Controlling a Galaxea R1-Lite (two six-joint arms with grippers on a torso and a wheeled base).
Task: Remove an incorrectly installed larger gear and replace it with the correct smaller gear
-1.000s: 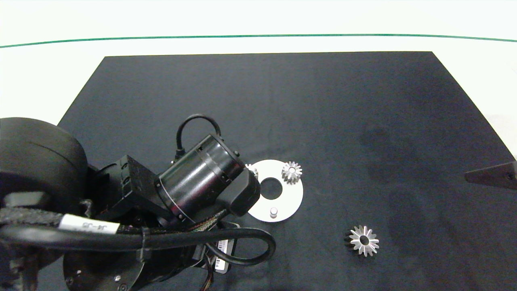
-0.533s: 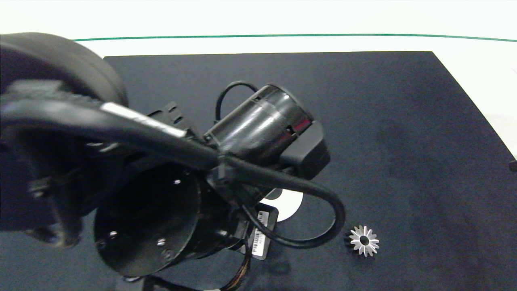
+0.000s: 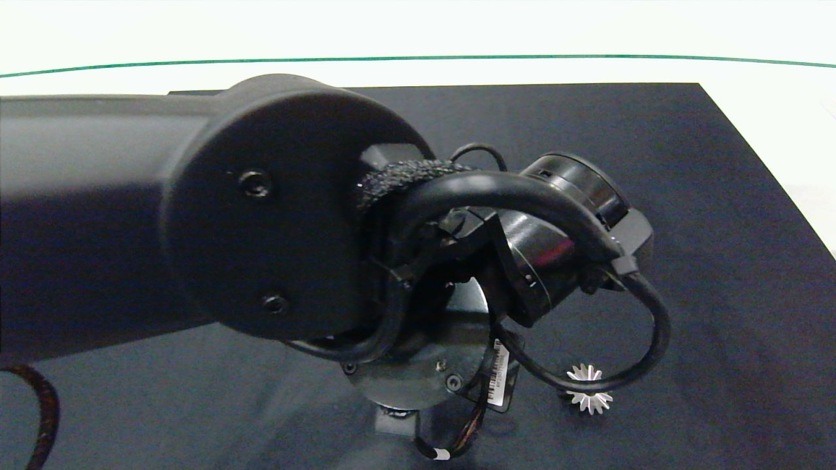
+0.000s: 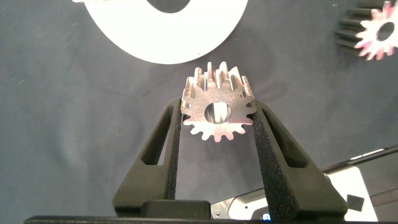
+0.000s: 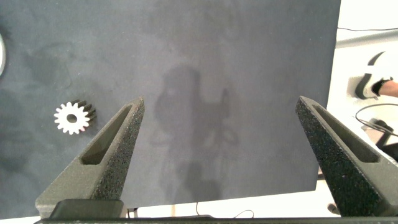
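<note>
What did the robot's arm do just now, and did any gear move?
The left arm swung up and across to the right, so from above it now hides the white plate. The left gripper grips a small gear; when it grabbed it can't be seen. The right gripper, open, slipped out of the head view. The spiky gear stayed on the black mat.
</note>
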